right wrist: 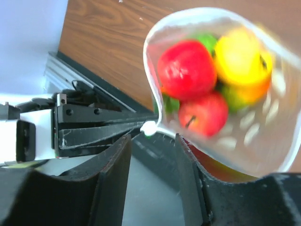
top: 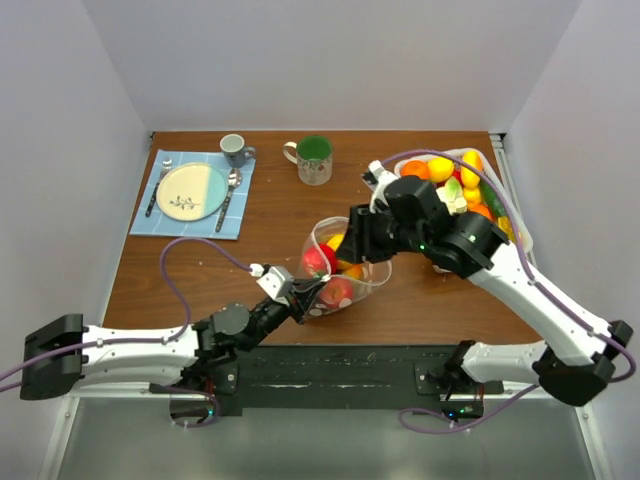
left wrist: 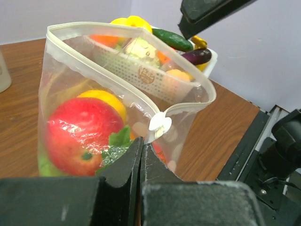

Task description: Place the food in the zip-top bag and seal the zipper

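Pinched shut on the near corner of the zip-top bag (left wrist: 66, 75), the left fingers (left wrist: 130, 157) hold it propped on the surface (left wrist: 19, 132) with food (left wrist: 75, 134) inside; should the half-open, empty right fingers (right wrist: 120, 155) close beside the zipper (left wrist: 160, 125) rather than on it, the mouth would stay gaping.

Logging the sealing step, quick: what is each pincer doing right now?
Left pincer: closed on the zip-top bag's rim.
Right pincer: open, holding nothing.
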